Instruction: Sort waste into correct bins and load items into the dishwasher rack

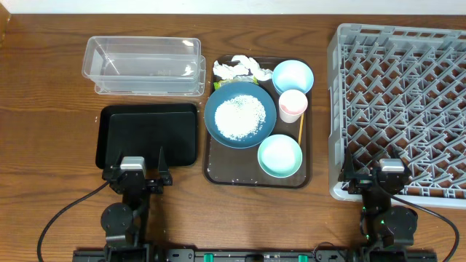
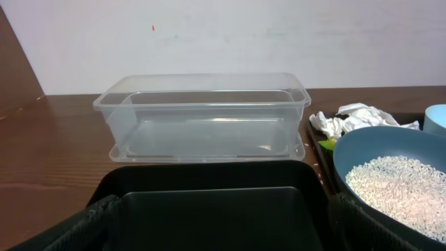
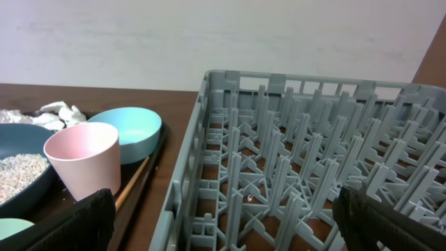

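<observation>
**Overhead view, wooden table (image 1: 44,145).**

- **Bins:** One clear plastic tub (image 1: 142,45) lies at the upper left of the frame. One black tray (image 1: 149,138) lies just below it.
- **Serving tray:** One dark brown serving tray (image 1: 240,171) sits at centre and carries the items and the waste.
- **Items:**
  - One dark blue plate (image 1: 215,124) sits at the tray's left.
  - There are two pale blue-mint bowls. The upper bowl (image 1: 293,76) is at the tray's upper right and the lower bowl (image 1: 279,156) at its lower right.
  - One pink cup (image 1: 293,105) stands upright between the two bowls, just beside the upper one.
  - One thin yellowish stick (image 1: 300,131) lies along the tray's right edge, below the cup.
- **Waste:**
  - One heap of white rice grains (image 1: 242,113) covers the middle of the plate.
  - Crumpled white tissue (image 1: 237,69) fills the tray's upper left corner. The number of separate pieces cannot be told.
  - A yellow-green sliver at the tissue's lower left edge is probably the wrapper (image 1: 218,85).
- **Rack:** One grey dishwasher rack (image 1: 404,87), a lattice of pegs, fills the right of the frame.

**Grippers (two).** The left gripper (image 1: 136,166) is at the lower left, at the bottom edge of the black tray. The right gripper (image 1: 376,169) is at the lower right, at the bottom edge of the rack. In each wrist view the two fingers stand at opposite lower corners of the frame, so the jaws are spread wide and grip nothing.
</observation>
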Controlling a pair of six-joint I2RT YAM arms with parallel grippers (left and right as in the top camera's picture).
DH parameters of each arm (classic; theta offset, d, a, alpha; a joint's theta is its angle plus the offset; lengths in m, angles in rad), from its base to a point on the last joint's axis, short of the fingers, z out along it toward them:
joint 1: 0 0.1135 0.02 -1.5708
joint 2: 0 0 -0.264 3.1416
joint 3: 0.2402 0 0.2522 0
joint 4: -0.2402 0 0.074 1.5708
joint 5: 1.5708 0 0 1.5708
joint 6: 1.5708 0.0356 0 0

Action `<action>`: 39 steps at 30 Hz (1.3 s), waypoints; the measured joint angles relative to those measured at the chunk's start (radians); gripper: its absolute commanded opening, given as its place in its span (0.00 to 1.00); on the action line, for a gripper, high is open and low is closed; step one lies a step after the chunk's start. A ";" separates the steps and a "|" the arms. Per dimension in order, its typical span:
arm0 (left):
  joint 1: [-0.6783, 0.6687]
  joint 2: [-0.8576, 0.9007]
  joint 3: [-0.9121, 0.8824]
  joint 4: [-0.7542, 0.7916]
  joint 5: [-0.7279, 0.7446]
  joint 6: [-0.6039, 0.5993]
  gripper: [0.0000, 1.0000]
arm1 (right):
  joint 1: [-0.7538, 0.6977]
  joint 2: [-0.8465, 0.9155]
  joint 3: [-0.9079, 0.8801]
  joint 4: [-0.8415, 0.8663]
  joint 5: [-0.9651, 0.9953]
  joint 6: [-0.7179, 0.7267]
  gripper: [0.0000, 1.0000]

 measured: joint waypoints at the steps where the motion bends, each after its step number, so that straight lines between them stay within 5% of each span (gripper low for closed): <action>1: 0.000 0.000 0.000 0.000 0.000 0.000 0.95 | 0.000 0.000 0.000 0.000 0.000 0.000 0.99; 31: 0.000 0.000 0.000 0.014 0.016 -0.001 0.95 | 0.000 0.000 0.000 0.000 0.000 0.000 0.99; 39: 0.000 -0.002 -0.015 0.400 0.425 -0.039 0.95 | 0.000 0.000 0.000 0.000 0.000 0.000 0.99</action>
